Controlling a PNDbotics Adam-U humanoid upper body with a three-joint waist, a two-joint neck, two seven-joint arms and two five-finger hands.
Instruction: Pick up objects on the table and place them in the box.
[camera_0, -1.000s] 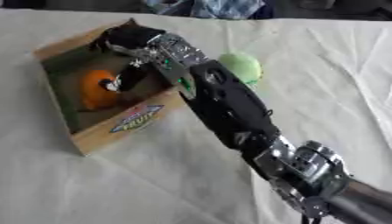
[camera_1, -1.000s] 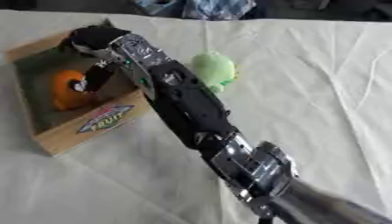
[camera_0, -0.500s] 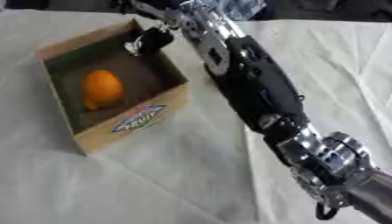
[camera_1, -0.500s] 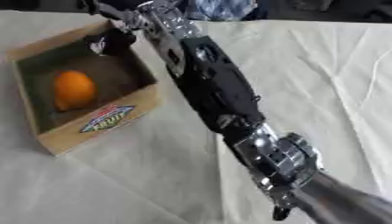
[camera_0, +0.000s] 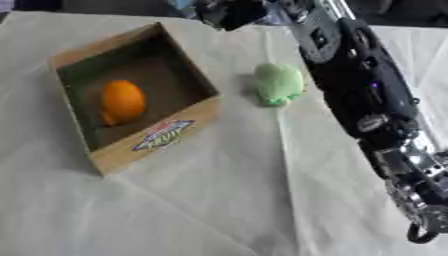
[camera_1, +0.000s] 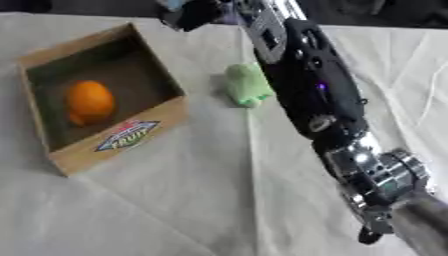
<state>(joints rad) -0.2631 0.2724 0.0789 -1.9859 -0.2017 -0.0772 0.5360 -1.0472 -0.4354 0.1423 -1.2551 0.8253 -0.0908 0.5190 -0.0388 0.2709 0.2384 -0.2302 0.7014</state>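
My right robot hand (camera_0: 229, 12) is up at the far counter (camera_0: 219, 200) edge — fingers' state unclear. Green plush toy (camera_0: 278, 83) lies nearer me, below it, right of box (camera_0: 149, 145) — long axis front-back.

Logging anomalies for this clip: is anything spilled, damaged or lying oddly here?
Nothing stands out. The box sits askew to the table edge but intact, with the orange object inside it. The green object lies on the cloth beside the box, not yet packed.
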